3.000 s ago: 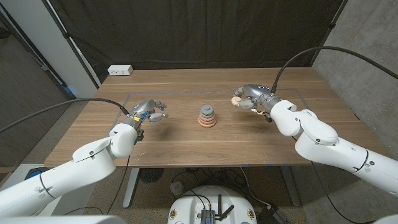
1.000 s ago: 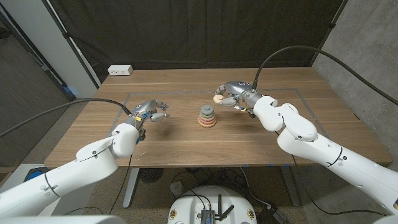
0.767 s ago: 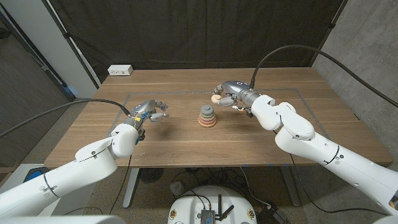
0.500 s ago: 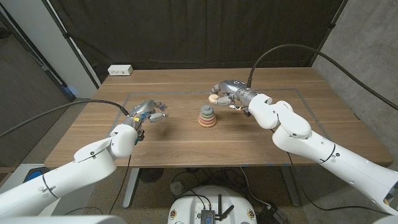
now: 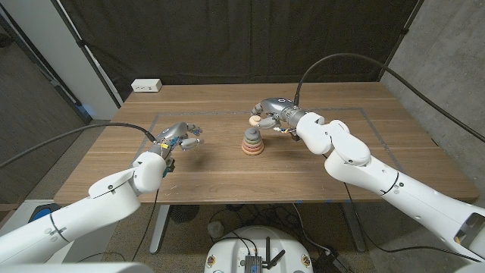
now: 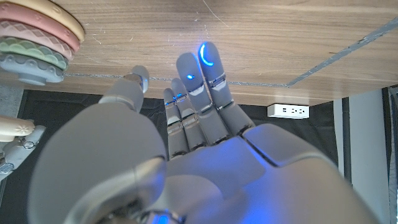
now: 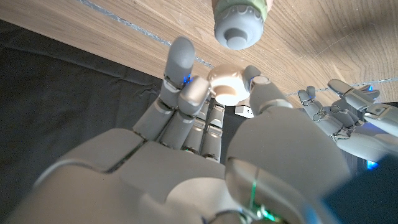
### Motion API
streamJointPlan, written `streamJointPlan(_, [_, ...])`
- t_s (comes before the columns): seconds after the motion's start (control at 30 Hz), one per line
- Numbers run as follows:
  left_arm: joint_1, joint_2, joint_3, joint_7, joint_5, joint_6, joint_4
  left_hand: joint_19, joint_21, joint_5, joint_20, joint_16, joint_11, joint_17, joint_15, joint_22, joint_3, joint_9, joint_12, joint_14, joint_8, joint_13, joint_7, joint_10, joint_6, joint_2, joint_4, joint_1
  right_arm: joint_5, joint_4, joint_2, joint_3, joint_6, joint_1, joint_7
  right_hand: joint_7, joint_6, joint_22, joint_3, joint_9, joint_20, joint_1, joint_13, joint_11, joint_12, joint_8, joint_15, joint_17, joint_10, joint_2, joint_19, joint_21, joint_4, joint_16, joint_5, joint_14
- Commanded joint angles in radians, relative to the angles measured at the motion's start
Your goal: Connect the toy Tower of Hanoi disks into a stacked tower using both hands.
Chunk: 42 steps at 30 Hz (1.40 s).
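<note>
White-shelled arms (image 5: 98, 197), grey hands (image 6: 186, 155) glowing blue, black cables (image 5: 341, 61)

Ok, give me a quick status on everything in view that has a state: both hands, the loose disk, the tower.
right hand: pinching the small disk, held above the table just behind the tower
small disk: peach, held off the table, not yet on the tower
tower: upright on the table, disks stacked, grey piece on top
left hand: holding nothing, fingers apart, well clear of the tower

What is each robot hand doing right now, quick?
Left hand: open, holding nothing.
Right hand: pinching a small peach disk near the tower.
</note>
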Motion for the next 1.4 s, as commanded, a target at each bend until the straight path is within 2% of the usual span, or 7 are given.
streamJointPlan(0.03, [-0.009,-0.006,0.004,-0.005,-0.009,-0.017,0.021,0.004,0.005,0.0,-0.133,0.004,-0.004,-0.002,-0.077,0.001,0.005,0.003,0.001,0.005,-0.005,0.005,-0.001,0.008,0.009,-0.007,0.0,-0.003,0.0,0.046,0.047,-0.033,-0.002,0.043,0.031,-0.012,0.025,0.001,0.038,0.004,-0.019,0.041,0.004,-0.05,0.007,0.002,0.001,-0.005,0.067,0.05,0.006,0.009,0.026,0.001,0.004,-0.011])
streamJointPlan(0.53, [-0.014,-0.003,-0.001,-0.007,-0.014,-0.027,0.032,0.004,0.006,0.0,-0.134,0.007,-0.003,0.0,-0.077,0.0,0.007,0.004,-0.001,0.007,-0.005,0.006,-0.001,0.009,0.012,-0.007,-0.001,-0.002,-0.058,0.086,0.077,-0.09,-0.046,0.092,0.075,-0.01,0.03,0.0,0.04,0.004,-0.019,0.043,0.006,-0.051,0.004,0.0,0.001,-0.004,0.069,0.053,0.005,0.009,0.025,0.006,0.003,-0.012])
streamJointPlan(0.9, [-0.015,0.001,-0.005,-0.012,-0.022,-0.017,0.031,0.004,0.005,0.0,-0.134,0.008,-0.002,-0.001,-0.077,-0.001,0.008,0.005,-0.002,0.007,-0.006,0.006,-0.001,0.011,0.011,-0.008,-0.001,-0.001,-0.078,0.099,0.09,-0.11,-0.077,0.112,0.125,-0.009,0.028,0.0,0.042,0.004,-0.019,0.044,0.009,-0.051,0.002,-0.002,0.001,-0.001,0.064,0.055,0.006,0.009,0.026,0.011,0.003,-0.011])
streamJointPlan(1.4, [-0.018,0.002,-0.002,-0.012,-0.027,-0.024,0.038,0.002,0.005,0.0,-0.134,0.007,-0.003,-0.002,-0.077,-0.001,0.01,0.006,-0.003,0.005,-0.007,0.007,-0.001,0.011,0.01,-0.007,0.0,-0.002,-0.085,0.116,0.097,-0.126,-0.08,0.127,0.147,-0.006,0.024,-0.002,0.042,0.004,-0.019,0.042,0.009,-0.047,0.0,-0.007,0.001,-0.007,0.063,0.057,0.002,0.007,0.027,0.006,0.002,-0.02])
